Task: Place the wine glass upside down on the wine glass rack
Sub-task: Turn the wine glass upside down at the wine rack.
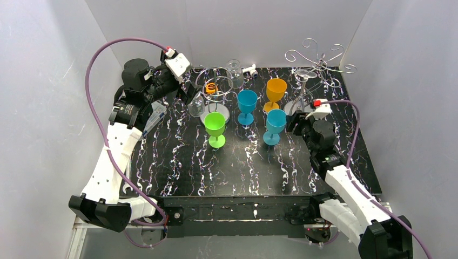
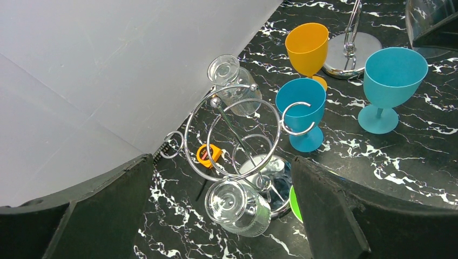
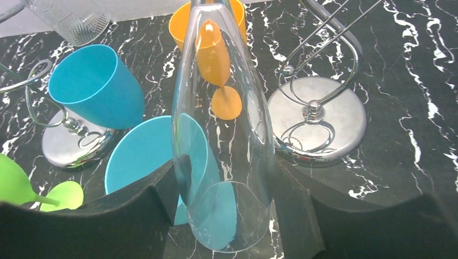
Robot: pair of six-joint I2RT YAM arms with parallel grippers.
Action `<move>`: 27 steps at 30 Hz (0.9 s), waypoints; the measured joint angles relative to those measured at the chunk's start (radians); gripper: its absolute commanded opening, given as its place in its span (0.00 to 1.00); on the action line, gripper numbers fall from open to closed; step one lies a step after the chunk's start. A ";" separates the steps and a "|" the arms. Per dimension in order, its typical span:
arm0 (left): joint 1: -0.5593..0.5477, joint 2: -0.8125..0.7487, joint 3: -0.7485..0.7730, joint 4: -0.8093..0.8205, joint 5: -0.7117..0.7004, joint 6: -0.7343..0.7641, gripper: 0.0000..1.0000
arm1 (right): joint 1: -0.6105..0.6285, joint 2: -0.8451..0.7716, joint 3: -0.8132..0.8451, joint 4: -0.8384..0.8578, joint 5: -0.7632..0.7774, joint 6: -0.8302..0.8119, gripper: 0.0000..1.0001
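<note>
The clear wine glass (image 3: 224, 135) is upside down, its bowl between my right gripper's (image 3: 227, 170) black fingers, which are opening. In the top view my right gripper (image 1: 296, 120) is just in front of the wine glass rack's round base. The glass's foot (image 1: 304, 74) is up among the scroll arms of the wine glass rack (image 1: 318, 59); whether it rests on an arm I cannot tell. The rack's post and base (image 3: 318, 118) stand right of the glass. My left gripper (image 1: 189, 91) hangs open at the far left, with nothing between its fingers (image 2: 97, 210).
A shorter loop-ring stand (image 1: 216, 86) carries clear ribbed glasses (image 2: 237, 208) below my left gripper. Green (image 1: 215, 125), blue (image 1: 247, 102), orange (image 1: 276, 90) and teal (image 1: 275, 123) goblets stand mid-table, the teal one next to my right gripper. A small orange tape measure (image 2: 209, 155) lies near the back wall.
</note>
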 measured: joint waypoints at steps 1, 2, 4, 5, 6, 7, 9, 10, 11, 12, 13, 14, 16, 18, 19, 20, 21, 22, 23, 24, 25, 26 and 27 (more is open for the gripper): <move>0.000 0.000 0.000 0.000 0.000 0.000 0.98 | 0.000 -0.004 0.008 -0.019 0.003 0.000 0.86; 0.000 0.000 0.000 0.000 0.000 0.000 0.98 | 0.000 -0.009 0.014 -0.032 0.004 -0.001 0.92; 0.000 0.000 0.000 0.000 0.000 0.000 0.98 | 0.000 -0.018 0.028 -0.060 0.006 -0.002 0.98; 0.000 0.000 0.000 0.000 0.000 0.000 0.98 | 0.000 -0.023 0.036 -0.075 0.006 -0.003 0.98; 0.000 0.000 0.000 0.000 0.000 -0.001 0.98 | 0.000 -0.030 0.048 -0.096 0.007 -0.002 0.98; 0.000 0.000 0.000 0.000 0.000 -0.001 0.98 | 0.000 -0.037 0.055 -0.109 0.008 -0.002 0.98; 0.000 0.000 0.000 0.000 0.000 -0.003 0.98 | 0.000 -0.048 0.065 -0.127 0.008 -0.002 0.98; 0.000 0.000 0.000 0.000 0.000 -0.003 0.98 | 0.000 -0.054 0.068 -0.137 0.009 -0.002 0.98; 0.000 0.000 0.000 0.000 0.000 -0.003 0.98 | 0.000 -0.060 0.071 -0.147 0.012 -0.003 0.98; 0.000 0.000 0.000 0.000 0.000 -0.004 0.98 | 0.000 -0.067 0.073 -0.158 0.014 -0.004 0.98; 0.000 0.000 0.000 0.000 0.000 -0.004 0.98 | 0.000 -0.073 0.076 -0.168 0.017 -0.004 0.98; 0.000 0.000 0.000 0.000 0.000 -0.004 0.98 | 0.000 -0.077 0.079 -0.179 0.019 -0.004 0.98; 0.000 0.000 0.000 0.000 0.000 -0.006 0.98 | 0.000 -0.080 0.102 -0.220 0.023 -0.005 0.98; 0.000 0.000 0.000 0.000 0.000 -0.007 0.98 | 0.000 -0.080 0.126 -0.243 0.024 -0.005 0.97; 0.000 0.000 0.000 0.000 0.000 -0.009 0.98 | 0.000 -0.080 0.142 -0.258 0.024 -0.005 0.97; 0.000 0.000 0.000 0.000 0.000 -0.010 0.98 | 0.000 -0.078 0.169 -0.287 0.023 -0.005 0.97; 0.000 -0.001 -0.001 0.000 0.000 -0.011 0.98 | 0.000 -0.071 0.214 -0.328 0.022 -0.005 0.96; 0.000 -0.001 -0.002 0.000 0.000 -0.012 0.98 | 0.000 -0.066 0.248 -0.352 0.022 -0.005 0.96; 0.000 -0.003 -0.005 0.000 0.000 -0.014 0.98 | 0.000 -0.065 0.270 -0.367 0.022 -0.005 0.95; 0.000 -0.005 -0.009 0.000 0.000 -0.015 0.98 | 0.000 -0.064 0.297 -0.386 0.022 -0.004 0.95; 0.000 -0.008 -0.013 -0.002 0.000 -0.016 0.98 | 0.000 -0.065 0.321 -0.405 0.021 -0.003 0.94; 0.000 -0.011 -0.018 -0.006 0.000 -0.017 0.98 | 0.000 -0.066 0.343 -0.425 0.020 -0.002 0.93; 0.000 -0.013 -0.020 -0.010 0.000 -0.018 0.98 | 0.000 -0.067 0.357 -0.440 0.018 0.000 0.92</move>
